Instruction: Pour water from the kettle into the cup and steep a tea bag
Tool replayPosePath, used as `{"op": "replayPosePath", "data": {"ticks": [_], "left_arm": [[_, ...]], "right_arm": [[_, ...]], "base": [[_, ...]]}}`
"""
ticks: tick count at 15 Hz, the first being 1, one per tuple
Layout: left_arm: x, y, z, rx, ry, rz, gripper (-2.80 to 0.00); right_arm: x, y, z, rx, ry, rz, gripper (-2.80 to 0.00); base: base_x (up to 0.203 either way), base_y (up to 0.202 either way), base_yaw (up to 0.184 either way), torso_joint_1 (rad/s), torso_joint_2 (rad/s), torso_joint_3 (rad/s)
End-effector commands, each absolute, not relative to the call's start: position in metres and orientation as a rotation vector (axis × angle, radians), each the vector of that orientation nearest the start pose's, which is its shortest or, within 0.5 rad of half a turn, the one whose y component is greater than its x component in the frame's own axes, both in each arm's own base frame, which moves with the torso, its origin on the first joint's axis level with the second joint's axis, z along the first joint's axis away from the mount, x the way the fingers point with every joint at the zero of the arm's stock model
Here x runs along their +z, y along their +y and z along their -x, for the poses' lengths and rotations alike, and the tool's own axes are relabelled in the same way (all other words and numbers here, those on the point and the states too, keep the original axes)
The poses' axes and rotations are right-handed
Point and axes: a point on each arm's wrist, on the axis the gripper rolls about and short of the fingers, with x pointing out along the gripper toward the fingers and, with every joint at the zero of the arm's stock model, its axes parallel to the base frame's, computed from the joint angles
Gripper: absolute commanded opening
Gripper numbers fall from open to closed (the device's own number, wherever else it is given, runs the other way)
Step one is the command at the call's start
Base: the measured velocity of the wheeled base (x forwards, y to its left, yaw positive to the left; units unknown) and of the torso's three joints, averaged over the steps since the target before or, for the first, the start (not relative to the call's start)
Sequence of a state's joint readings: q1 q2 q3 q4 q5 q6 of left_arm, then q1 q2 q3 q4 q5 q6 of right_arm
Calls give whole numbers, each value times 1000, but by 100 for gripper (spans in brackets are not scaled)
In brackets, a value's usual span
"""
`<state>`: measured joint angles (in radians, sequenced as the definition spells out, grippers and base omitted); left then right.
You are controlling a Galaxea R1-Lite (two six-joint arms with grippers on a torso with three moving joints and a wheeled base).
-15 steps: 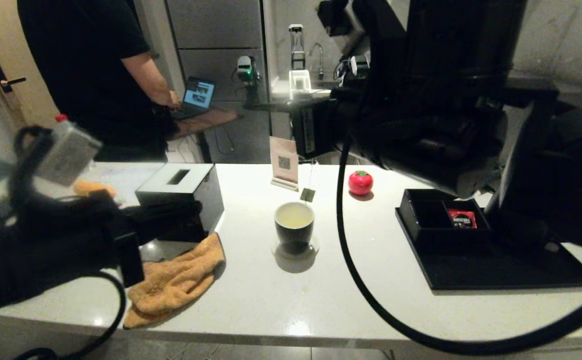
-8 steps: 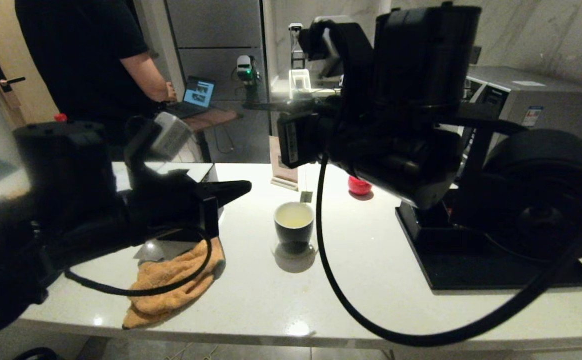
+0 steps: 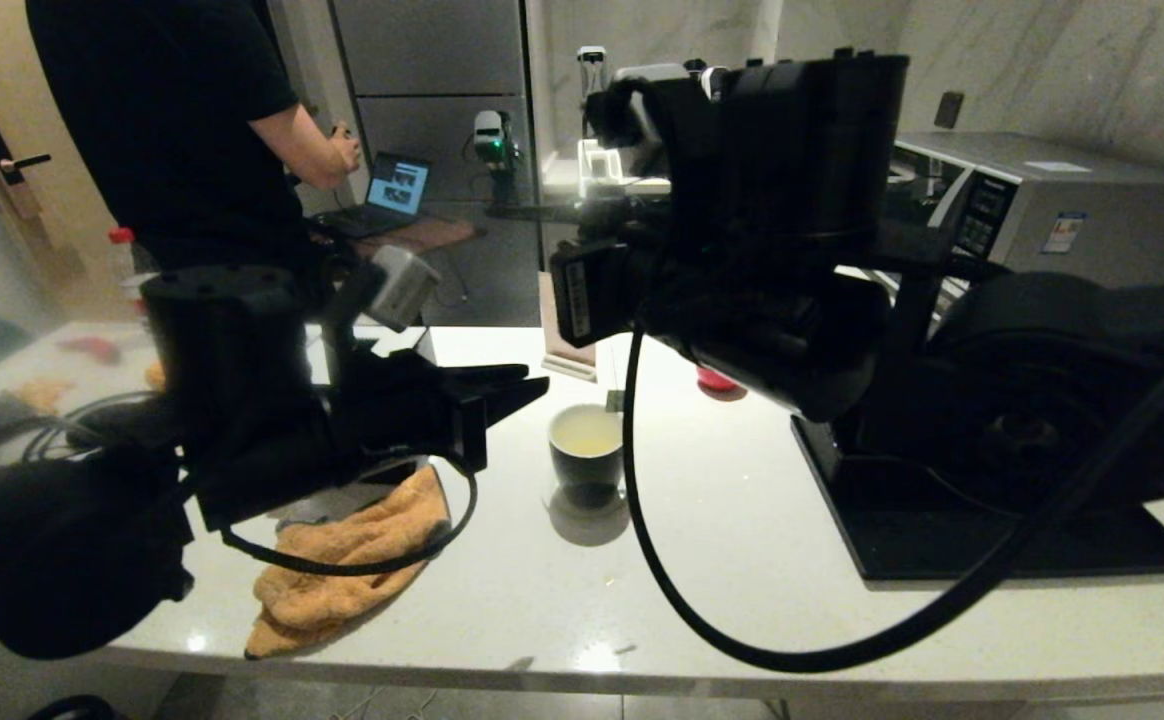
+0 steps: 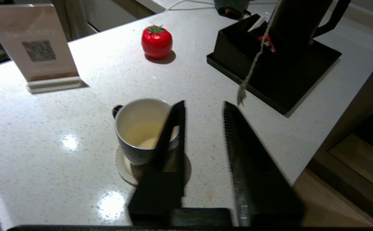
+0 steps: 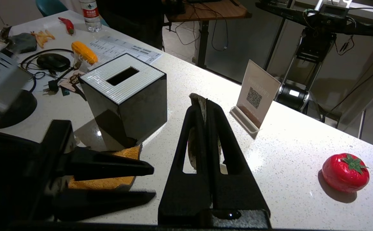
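Both pincers flank the cup (image 3: 588,452) (tea bag (image 3: 614,401) dangling).

**White speckled stone counter and what lies on it**

The white speckled stone counter (image 3: 722,560) carries a black, white-lined cup (image 3: 588,452) on a round coaster – the landmark here. Left of it: a crumpled orange cloth (image 3: 347,565) and a silver-grey tissue box (image 5: 125,96). Behind it stands a QR-code sign (image 4: 36,48); a red tomato-shaped object (image 4: 156,41) and a black tray (image 3: 942,540) – right of it.
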<state>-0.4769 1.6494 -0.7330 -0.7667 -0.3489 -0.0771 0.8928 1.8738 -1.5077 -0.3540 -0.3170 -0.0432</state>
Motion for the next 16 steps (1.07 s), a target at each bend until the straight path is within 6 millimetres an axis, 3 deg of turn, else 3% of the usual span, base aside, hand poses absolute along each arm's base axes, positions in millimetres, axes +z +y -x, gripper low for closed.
{"op": "replayPosePath", "data": {"ticks": [1,8,16], "left_arm": [[184,-145,-256,-822,210,68,0],[183,-156,-251,-844,186,77,0],[172,-165,-262,-855,138,103,0]], "right_arm": [[290,293,-247,570,4,55,-280],[283,294,-253,559,15,61,-280],[290,293,-252,557,-11,27,-280]], "base": [[0,0,0,0,0,0],[0,0,0,0,0,0],[0,0,0,0,0,0]]}}
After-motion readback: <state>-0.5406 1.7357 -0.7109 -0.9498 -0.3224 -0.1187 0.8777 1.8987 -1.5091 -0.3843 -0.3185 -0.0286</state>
